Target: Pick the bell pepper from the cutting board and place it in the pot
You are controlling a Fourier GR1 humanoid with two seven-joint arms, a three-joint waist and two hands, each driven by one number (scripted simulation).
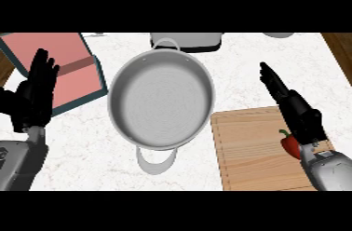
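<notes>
Inspecting the small red bell pepper (289, 144), partly hidden by our open right hand's wrist: we judge it light, smooth-skinned, best grasped around its body.

left hand (40, 85) open, right hand (288, 102) open, outstretched

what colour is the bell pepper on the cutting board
Red with a green stem; the bell pepper is partly hidden behind the right hand. Head view shows it best.
</notes>
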